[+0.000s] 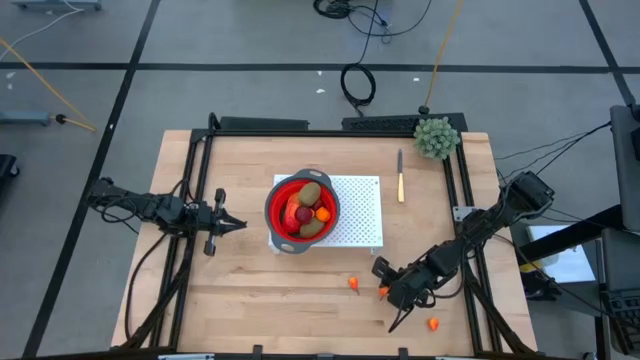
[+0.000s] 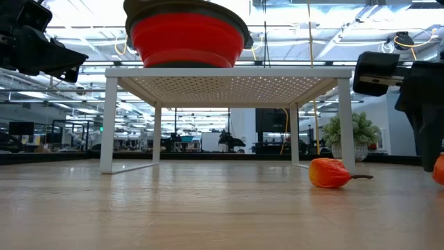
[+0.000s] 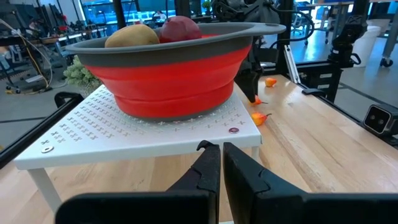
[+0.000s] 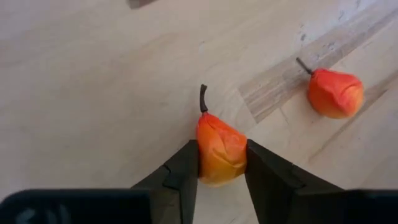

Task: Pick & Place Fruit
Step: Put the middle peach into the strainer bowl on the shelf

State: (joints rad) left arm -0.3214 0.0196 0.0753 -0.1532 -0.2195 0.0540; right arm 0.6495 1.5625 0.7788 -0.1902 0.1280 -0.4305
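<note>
Wooden tabletop (image 1: 250,290) carries three orange fruits; several more already fill the red bowl (image 1: 301,208). Right claw (image 4: 222,163) clamps one fruit (image 4: 219,149); left claw (image 3: 217,163) waits, fingers together.

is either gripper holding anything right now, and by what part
The right gripper is shut on a small orange fruit, its fingers pinching the sides of the body, stem pointing away. The left gripper is shut and empty, beside the white rack.
</note>
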